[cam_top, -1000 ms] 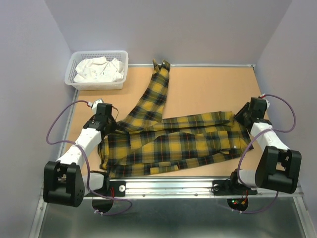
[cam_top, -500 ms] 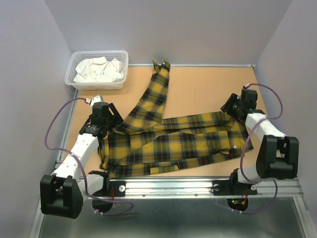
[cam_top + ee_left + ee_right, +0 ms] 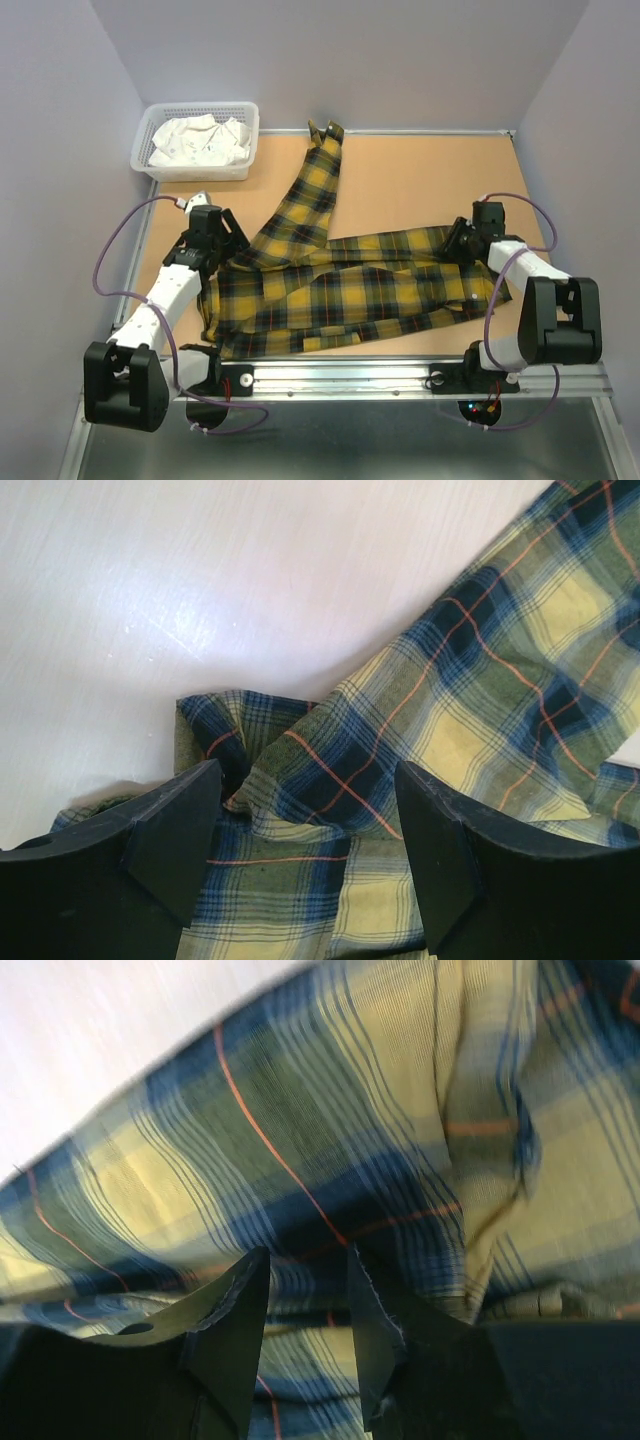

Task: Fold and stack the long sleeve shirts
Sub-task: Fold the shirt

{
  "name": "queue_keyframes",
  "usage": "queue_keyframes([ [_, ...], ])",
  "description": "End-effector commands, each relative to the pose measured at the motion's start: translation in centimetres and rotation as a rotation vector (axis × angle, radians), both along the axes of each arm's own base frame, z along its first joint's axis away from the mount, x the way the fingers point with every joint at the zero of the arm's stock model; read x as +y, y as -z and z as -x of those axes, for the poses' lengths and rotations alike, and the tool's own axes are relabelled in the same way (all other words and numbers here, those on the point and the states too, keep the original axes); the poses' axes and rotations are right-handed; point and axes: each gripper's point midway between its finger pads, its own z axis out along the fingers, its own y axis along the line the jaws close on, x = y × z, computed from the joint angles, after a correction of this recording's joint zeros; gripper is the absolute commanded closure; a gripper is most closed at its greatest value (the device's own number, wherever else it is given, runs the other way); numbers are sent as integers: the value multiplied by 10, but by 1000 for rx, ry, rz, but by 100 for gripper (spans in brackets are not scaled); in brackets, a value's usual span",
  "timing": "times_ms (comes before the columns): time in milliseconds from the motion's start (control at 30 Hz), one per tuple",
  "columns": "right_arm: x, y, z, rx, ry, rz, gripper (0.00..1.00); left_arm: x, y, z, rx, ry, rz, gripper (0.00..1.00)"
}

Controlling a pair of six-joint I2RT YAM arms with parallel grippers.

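Left side first: your left pincer (image 3: 218, 238) hovers at the shirt's left edge with its jaws spread wide and nothing clamped. The wrist view shows both fingers (image 3: 175, 825) straddling a bunched corner of cloth without biting it. The yellow plaid shirt (image 3: 350, 290) lies crumpled across the lower centre of the table (image 3: 420, 180), long axis running left to right, one sleeve (image 3: 318, 180) thrown up toward top centre. Expect soft, light flannel: floppy, no stiffness, likely to drag and wrinkle when pulled, layers may lift together. It looks neither fragile nor slippery. Take it at edges and corners such as the hem, shoulder seam or cuff. Pinch deep enough that the cloth doesn't slide out, and lift both ends together so it hangs flat. Right side: your right pincer (image 3: 458, 240) sits low on the shirt's right end, jaws narrowed to a slim gap with plaid right behind them. Can't tell if a fold is caught or only brushed, so check before pulling.
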Motion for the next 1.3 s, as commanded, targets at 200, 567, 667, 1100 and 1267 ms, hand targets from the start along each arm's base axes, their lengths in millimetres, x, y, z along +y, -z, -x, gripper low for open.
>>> queue_keyframes([
  [200,-7,29,42,117,58,31,57,-5,-17,-28,-45,68,-31,18],
  [567,1,-51,-3,-117,-50,32,26,-46,-42,-104,-145,289,-6,15],
  [667,7,-73,-11,-172,-78,9,13,-67,-39,-132,-140,356,5,9],
  [1100,29,-106,-5,-255,-186,-60,2,-158,-27,-239,-196,529,3,8],
  [1267,31,-113,0,-274,-201,-68,2,-179,-5,-266,-190,552,20,14],
])
